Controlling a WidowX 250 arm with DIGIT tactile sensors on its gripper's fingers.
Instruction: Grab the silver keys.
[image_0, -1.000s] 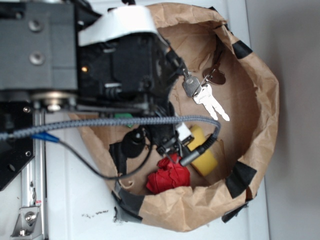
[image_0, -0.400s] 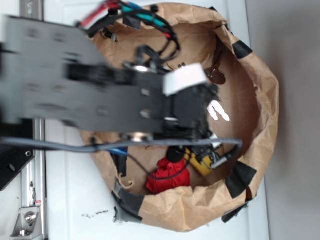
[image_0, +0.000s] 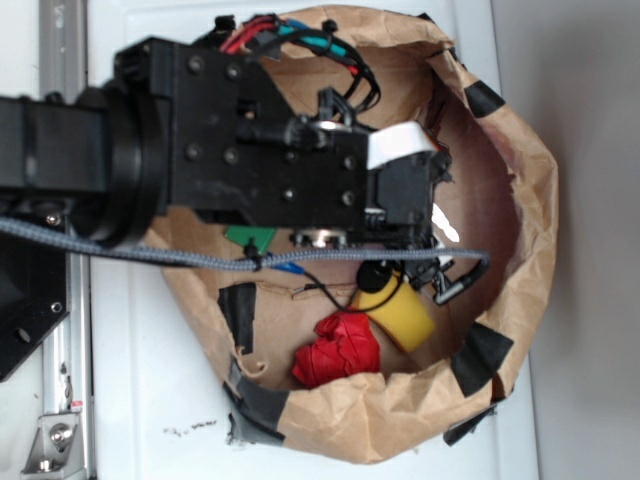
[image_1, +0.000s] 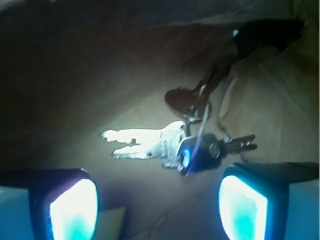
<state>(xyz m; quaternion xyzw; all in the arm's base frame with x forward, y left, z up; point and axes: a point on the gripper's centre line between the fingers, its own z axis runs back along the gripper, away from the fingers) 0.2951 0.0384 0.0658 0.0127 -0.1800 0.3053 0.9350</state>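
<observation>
Keys (image_1: 172, 145) lie on the brown paper floor at the middle of the wrist view, between and above the wide-spread fingers (image_1: 72, 205) of the tool (image_1: 157, 205), untouched. Seen from outside, the black arm (image_0: 200, 150) reaches from the left across the paper bag (image_0: 520, 250).

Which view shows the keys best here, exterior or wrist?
The wrist view. There the keys lie in full sight on the brown paper, ahead of the open gripper, with ring and dark tag visible. In the exterior view the arm covers them; only bright blade tips peek out.
</observation>
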